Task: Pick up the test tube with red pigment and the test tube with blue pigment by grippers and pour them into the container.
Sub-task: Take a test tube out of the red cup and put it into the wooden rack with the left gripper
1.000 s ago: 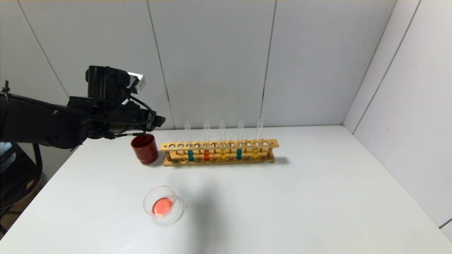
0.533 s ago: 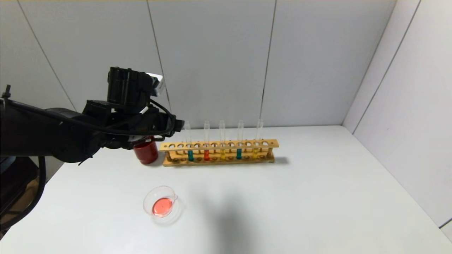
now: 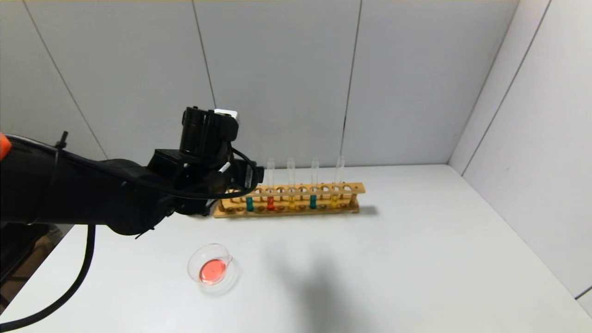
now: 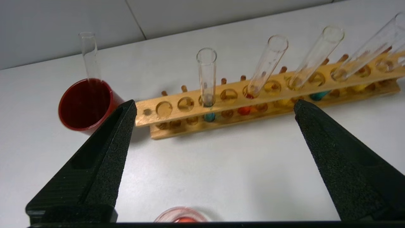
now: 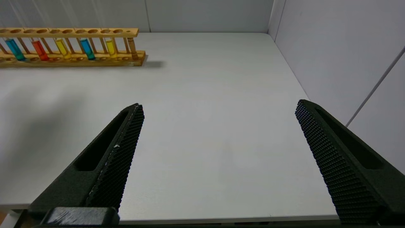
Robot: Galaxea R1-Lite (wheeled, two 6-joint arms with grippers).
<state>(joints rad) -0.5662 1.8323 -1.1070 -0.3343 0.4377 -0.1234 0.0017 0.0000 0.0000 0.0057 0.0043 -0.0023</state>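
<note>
Altogether five tubes stand in one rack (image 3: 286, 200); both pincers, left (image 4: 215, 106) and right (image 5: 218, 107), gape apart.

The right arm's black two-fingered claw (image 5: 218, 107) hangs wide apart, empty, above the bare white worktop (image 5: 205, 95) near its front edge. A long wooden test-tube rack (image 5: 72, 47) stands near the far edge, holding slender clear glass tubes: teal-blue (image 5: 15, 50), orange-red (image 5: 40, 50), yellow (image 5: 63, 48), blue (image 5: 87, 49), yellow (image 5: 110, 48).
</note>
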